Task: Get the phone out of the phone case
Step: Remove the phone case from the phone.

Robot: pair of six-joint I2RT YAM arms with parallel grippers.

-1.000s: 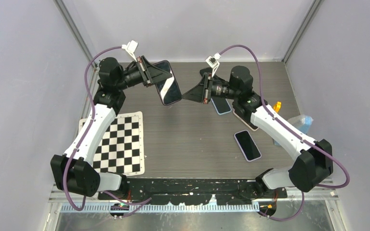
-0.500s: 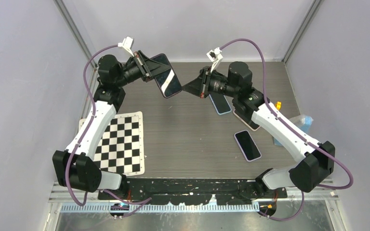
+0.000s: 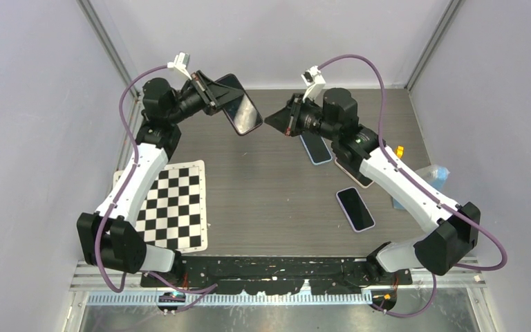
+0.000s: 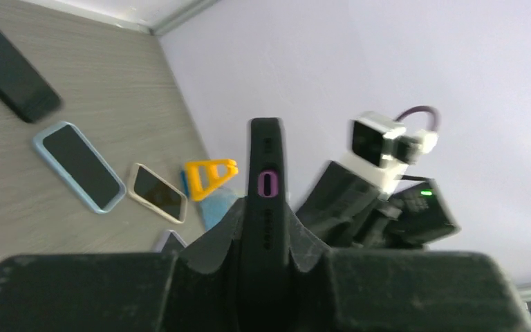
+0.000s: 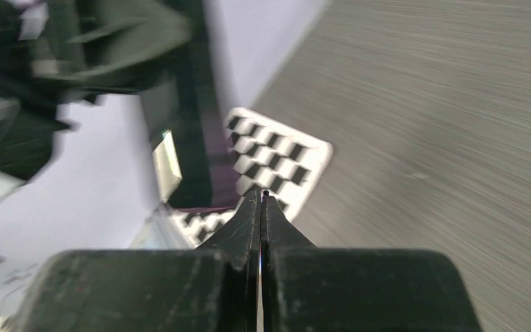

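**Q:** What is shown done, and what is left?

**A:** The dark, glossy slab phone in its purple-rimmed case (image 3: pixel 240 107) is held aloft over the far end of the grey wood-grain surface (image 3: pixel 269 200), left of centre. It is pinched edge-on between the left jaws. The lift is judged complete. The parting is not, as the rim is seen wrapped round the phone.

**Q:** And the right jaws?

**A:** They are pressed shut on nothing and pointed at the phone's free end, just apart from it. A peel at the rim, presumed flexible, is thought to remain. A light-blue-cased phone (image 3: pixel 316 149) is seen lying flat beyond.
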